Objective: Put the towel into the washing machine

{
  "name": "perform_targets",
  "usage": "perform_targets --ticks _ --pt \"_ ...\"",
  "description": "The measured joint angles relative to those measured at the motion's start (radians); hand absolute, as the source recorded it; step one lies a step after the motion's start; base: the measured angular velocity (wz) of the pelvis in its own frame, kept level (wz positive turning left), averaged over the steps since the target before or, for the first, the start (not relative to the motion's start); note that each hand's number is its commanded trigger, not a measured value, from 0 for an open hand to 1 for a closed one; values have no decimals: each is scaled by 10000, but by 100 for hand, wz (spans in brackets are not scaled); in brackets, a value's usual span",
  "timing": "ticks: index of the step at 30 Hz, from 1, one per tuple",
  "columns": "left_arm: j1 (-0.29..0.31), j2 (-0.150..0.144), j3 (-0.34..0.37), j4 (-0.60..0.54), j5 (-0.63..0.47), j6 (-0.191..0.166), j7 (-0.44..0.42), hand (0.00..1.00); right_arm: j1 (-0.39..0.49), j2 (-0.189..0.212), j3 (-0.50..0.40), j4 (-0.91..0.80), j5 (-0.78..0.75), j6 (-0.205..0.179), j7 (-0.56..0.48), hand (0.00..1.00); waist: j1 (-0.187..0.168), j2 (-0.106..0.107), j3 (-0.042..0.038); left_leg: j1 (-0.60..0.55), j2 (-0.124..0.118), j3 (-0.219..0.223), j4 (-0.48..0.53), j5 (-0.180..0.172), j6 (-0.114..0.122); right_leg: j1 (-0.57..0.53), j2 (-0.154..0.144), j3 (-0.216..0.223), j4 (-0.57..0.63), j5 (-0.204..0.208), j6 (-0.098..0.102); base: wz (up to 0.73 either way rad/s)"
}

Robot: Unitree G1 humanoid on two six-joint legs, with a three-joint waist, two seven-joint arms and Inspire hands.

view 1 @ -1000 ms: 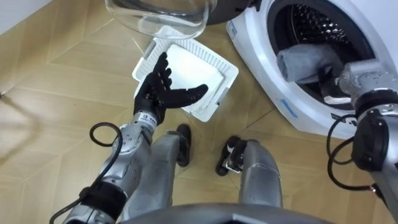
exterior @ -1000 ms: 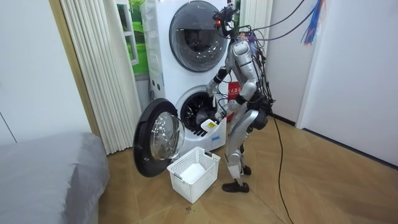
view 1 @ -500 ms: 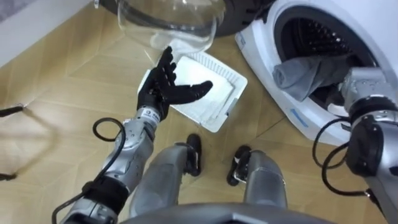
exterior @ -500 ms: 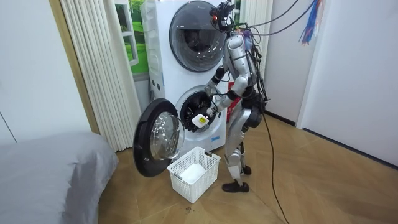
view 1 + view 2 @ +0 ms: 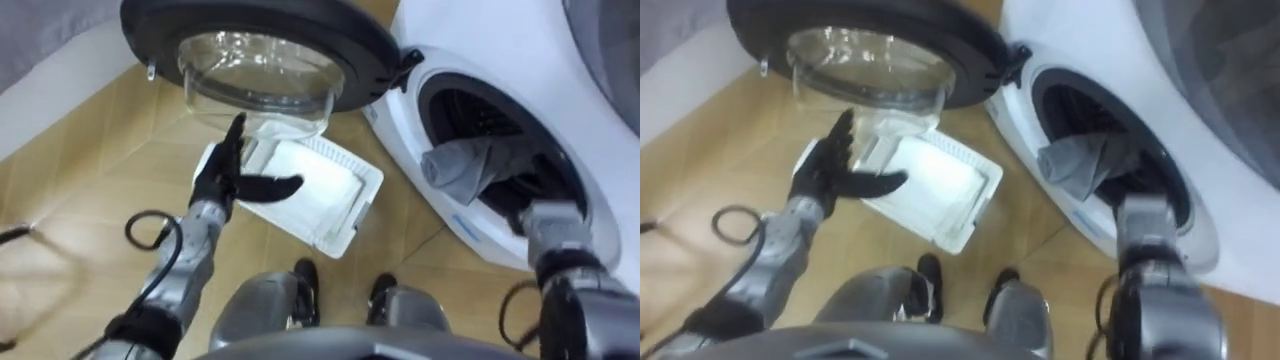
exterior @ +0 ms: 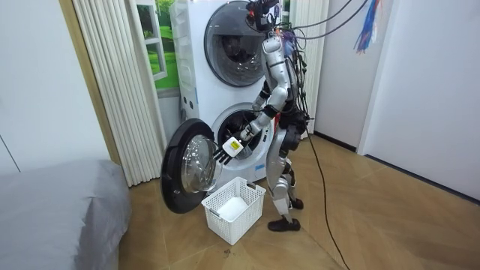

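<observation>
A grey towel point(image 5: 462, 165) lies bunched in the mouth of the lower washing machine's drum point(image 5: 505, 125), one fold hanging toward the front rim. My right forearm point(image 5: 550, 228) reaches up to the drum just below the towel, and its hand is hidden past the wrist. My left hand point(image 5: 225, 178) is open with straight fingers, held above the floor just under the glass of the open round door point(image 5: 262, 62). In the room view I stand upright before the machine, my left hand point(image 6: 223, 154) stretched toward the door point(image 6: 187, 169).
A white plastic basket point(image 5: 368, 190) with something white in it stands on the wooden floor between the door and my feet. The door swings out to my left. A second machine point(image 6: 236, 37) is stacked above. A grey bed point(image 6: 52, 210) fills the room view's left.
I have straightened up, and the eye views have shifted with my head. My left hand has moved across to just below the door glass.
</observation>
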Motion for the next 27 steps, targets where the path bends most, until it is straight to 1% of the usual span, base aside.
perform_targets --ticks 1,2,3,4,5,6,7,8,9,10,11,12,13,14,15,16,17,18,19,20,21,22,23,24,25,26,27 --pt "161 0 148 201 192 -6 27 0 353 31 213 -91 -252 -7 240 0 18 20 -83 179 14 0 -109 1 -2 150 38 10 -119 40 -18 -37" --pt "502 -3 434 516 556 -6 141 0 958 36 608 -92 -825 -25 672 0 111 12 -249 546 25 -65 -315 4 -7 410 98 28 -265 90 -45 -58" --pt "813 -25 717 681 808 -5 222 0 1419 44 751 -59 -1359 -27 1041 0 286 2 -265 985 21 -479 -505 4 -11 620 171 26 -238 127 -78 -68" --pt "994 -22 837 715 869 -15 274 0 1638 44 853 -45 -1699 -27 1194 0 302 7 -265 1187 13 -780 -612 20 -39 724 196 -7 -215 172 -124 -68" --pt "1197 7 987 1000 921 -36 338 0 2028 26 1101 17 -2422 -65 1530 0 259 31 -319 1553 12 -1198 -813 81 -148 1063 246 -114 -246 276 -182 -46" --pt "1241 17 1136 1395 939 -48 319 0 2341 23 1162 94 -3117 -133 1816 0 249 25 -351 1895 5 -1254 -995 135 -243 1425 259 -125 -398 322 -202 -29" --pt "1356 12 1234 1538 939 -51 300 0 2501 23 1157 152 -3403 -155 1964 0 187 17 -357 2045 -4 -1222 -1077 153 -272 1647 275 -112 -536 322 -202 -7" --pt "1486 11 1447 1683 946 -120 291 0 2701 15 1153 402 -3978 -224 2253 0 47 -73 -349 2350 8 -1195 -1229 152 -278 2039 343 -90 -852 323 -202 0" --pt "1559 8 1662 1705 963 -200 321 0 2711 -8 1154 711 -4511 -264 2551 0 -68 -75 -393 2601 26 -1234 -1365 155 -288 2238 392 -97 -993 323 -202 -4" --pt "1590 10 1688 1742 975 -215 356 0 2723 -35 1158 823 -4729 -270 2701 0 -70 -78 -393 2709 51 -1290 -1418 172 -314 2250 416 -104 -939 322 -202 -20" --pt "1568 3 1670 1856 1009 -227 388 0 2839 -85 1170 982 -5198 -277 2974 0 -36 121 -305 3029 243 -1874 -1650 190 -345 1931 617 -121 -451 161 -275 -52" --pt "1537 96 1656 1977 1013 -292 429 0 2826 -46 1422 1022 -5678 -277 3183 0 51 171 -325 3126 459 -2442 -1702 144 -434 1582 1174 123 -1149 211 -576 -69" --pt "1535 152 1698 2165 1012 -358 444 0 2740 -22 1632 1011 -5909 -281 3292 0 45 148 -310 3085 549 -2484 -1602 64 -593 1404 1498 305 -1897 540 -864 -68" --pt "1457 159 1813 2884 1002 -357 427 0 2629 -24 1949 1025 -6356 -308 3439 0 -68 200 -321 3032 743 -2442 -1313 -196 -1123 1430 1772 109 -2380 1594 -1073 -31" --pt "1327 106 1805 3390 1012 -315 369 0 2595 5 2050 1130 -6747 -369 3541 0 -280 204 -329 2975 830 -2112 -1056 -375 -1494 1636 1784 192 -2359 1634 -1105 -3" --pt "1315 78 1799 3478 1018 -298 340 0 2617 27 2053 1235 -6918 -372 3611 0 -367 177 -313 2953 862 -2026 -1141 -384 -1500 1729 1778 270 -2351 1634 -1105 31" --pt "1289 71 1773 3507 1025 -306 318 0 2653 68 2037 1522 -7177 -362 3741 0 -445 67 -251 2722 846 -1959 -1500 -362 -1472 1911 1714 686 -2360 1633 -1103 59" --pt "1208 78 1774 3503 1050 -348 330 0 2703 90 1961 1685 -7468 -316 3828 0 -500 66 -248 2169 841 -1855 -1700 65 -1294 1990 1594 1073 -2328 1578 -1016 58" --pt "1208 89 1786 3527 1075 -365 352 0 2706 115 1898 1776 -7581 -278 3880 0 -489 17 -257 2084 841 -1661 -1621 217 -1200 2026 1538 1134 -2281 1493 -892 37" --pt "1246 75 1840 3690 1126 -375 405 0 2732 104 1813 1953 -7888 -230 4079 0 -393 46 -313 2299 768 -1510 -1681 304 -1174 2089 1491 1021 -2269 1413 -770 -6" --pt "1326 84 1851 3832 1119 -366 463 0 2714 97 1824 1966 -8233 -227 4260 0 -225 -20 -285 2461 653 -1449 -1674 307 -1165 2210 1464 982 -2306 1331 -668 -21" --pt "1380 72 1859 3906 1139 -353 470 0 2663 97 1824 1968 -8368 -227 4327 0 -167 -22 -273 2549 616 -1448 -1684 304 -1162 2297 1444 937 -2342 1329 -666 -23" --pt "1439 34 1908 4058 1172 -270 464 0 2621 107 1823 1962 -8620 -227 4458 0 -150 10 -254 2699 566 -1459 -1698 301 -1157 2450 1401 727 -2347 1328 -664 -8" --pt "1454 11 1977 4109 1172 -204 458 0 2623 112 1825 1982 -8699 -224 4525 0 -154 24 -250 2771 538 -1455 -1731 297 -1152 2516 1386 678 -2343 1319 -651 0" --pt "1480 -3 2114 4199 1174 -141 448 0 2623 141 1824 2041 -8874 -179 4654 0 -135 37 -242 2927 494 -1446 -1852 270 -1100 2634 1370 672 -2332 1257 -581 0" --pt "1492 3 2333 4278 1187 -91 465 0 2603 197 1833 2110 -9073 -30 4807 0 -69 27 -247 2963 482 -1464 -1944 241 -977 2685 1340 556 -2308 1144 -589 0" --pt "1496 -9 2460 4393 1205 -28 551 0 2617 233 1866 2261 -9090 98 4979 0 -7 46 -249 3015 478 -1467 -1936 219 -949 2735 1336 429 -2306 1127 -607 -5"
